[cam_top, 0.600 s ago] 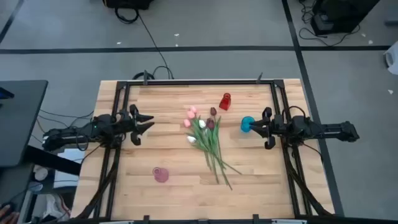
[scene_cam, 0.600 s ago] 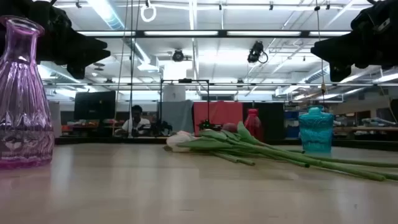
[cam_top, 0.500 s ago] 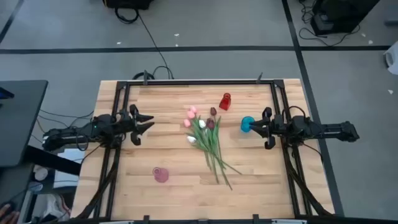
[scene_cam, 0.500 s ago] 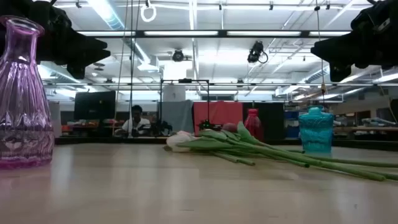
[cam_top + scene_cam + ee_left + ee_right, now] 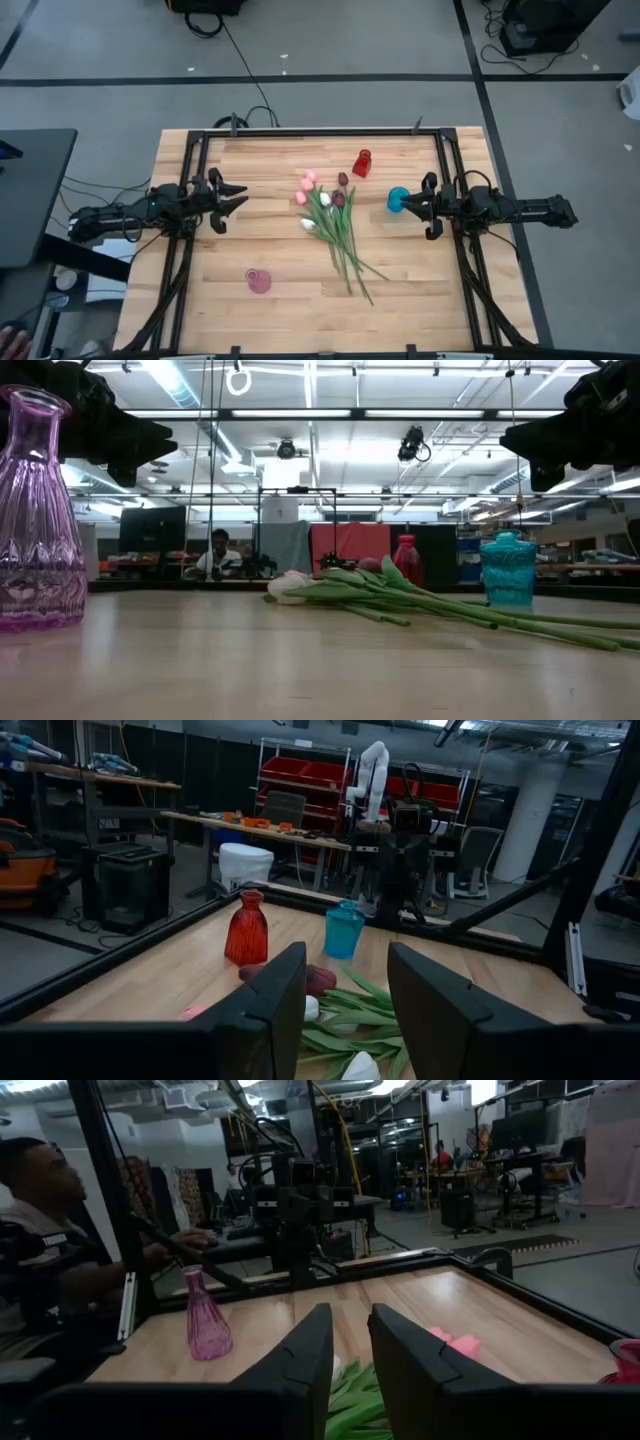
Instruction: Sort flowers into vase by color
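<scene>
Nothing was picked yet: the flowers (image 5: 334, 222) lay in one loose bundle mid-table, heads toward the far edge, stems fanning toward me. I had the left gripper (image 5: 236, 196) hovering off to the bundle's left with its fingers partly open and empty, and the right gripper (image 5: 413, 205) parked beside the teal vase (image 5: 398, 199), fingers a little apart, also empty. My call was to pinch a single stem low, away from the tangled leaves, so its neighbours wouldn't drag along. I counted three vases: red vase (image 5: 362, 162) at the far side, teal at right, pink vase (image 5: 259, 281) near front-left. Flower heads: roughly three pink, two dark red, two white, though overlap made that uncertain.
</scene>
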